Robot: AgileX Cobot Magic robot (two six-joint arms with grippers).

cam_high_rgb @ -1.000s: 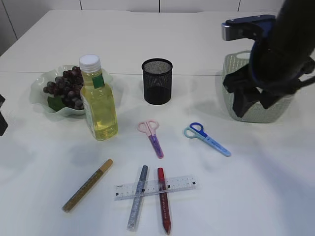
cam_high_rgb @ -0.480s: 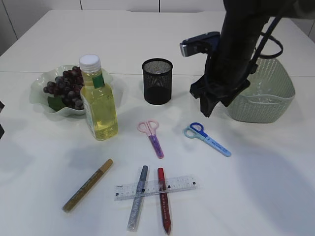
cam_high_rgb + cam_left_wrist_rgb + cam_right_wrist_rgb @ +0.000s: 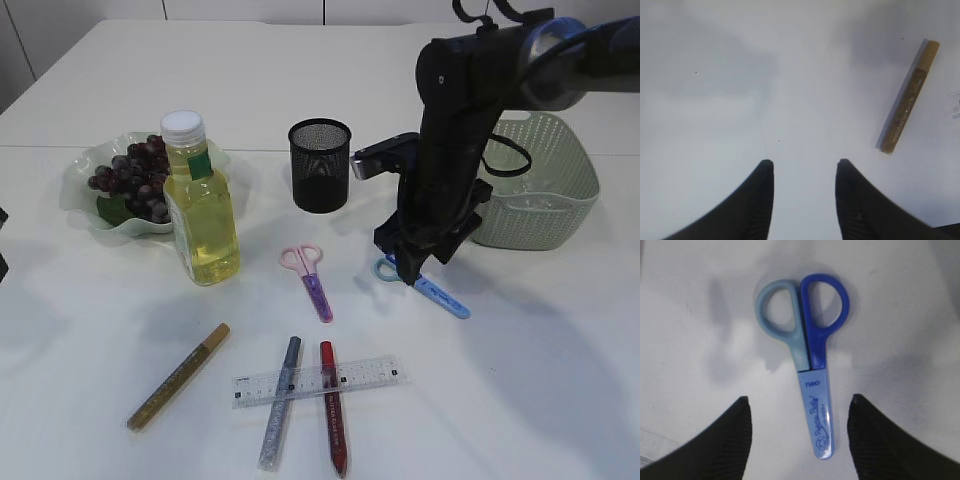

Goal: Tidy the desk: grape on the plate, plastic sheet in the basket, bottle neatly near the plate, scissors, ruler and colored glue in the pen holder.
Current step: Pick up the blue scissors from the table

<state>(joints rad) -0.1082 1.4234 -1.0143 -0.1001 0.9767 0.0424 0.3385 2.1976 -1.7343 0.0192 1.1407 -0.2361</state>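
Blue plastic defines the scissors I am lining up on: the blue scissors [image 3: 807, 355] lie flat on the white bench [image 3: 540, 380], right of its middle and well in from every edge, one loop pale blue and one deep blue, blades sheathed in a pale cover that reads "neo" with a cursive line beneath that I cannot make out. I have the right gripper [image 3: 412, 262] poised just above them with its jaws spread and nothing between them; in the right wrist view the sheath sits between the two dark fingers, so the gripper appears placed to straddle the scissors for a pinch, in my judgement the step in hand. The mesh pen holder [image 3: 320, 165] stands toward the far edge near the middle, empty as far as I can see and, I judge, the destination. The pink scissors [image 3: 310, 277] lie nearer the centre. The clear ruler [image 3: 316, 382] lies toward the near edge across the silver glue stick [image 3: 280, 415] and the red glue stick [image 3: 333, 420], which would likely complicate lifting any of the three; its printing is too small to read. The gold glue stick [image 3: 907, 102] lies alone toward the near left corner. The left gripper [image 3: 804, 170] hovers over bare bench just beside it, jaws apart and empty. The grape [image 3: 135, 175] already rests on the plate [image 3: 85, 160] at the far left, with the bottle [image 3: 200, 205] of yellow liquid upright just beside it, its green label not legible. The green basket [image 3: 545, 200] stands at the far right.
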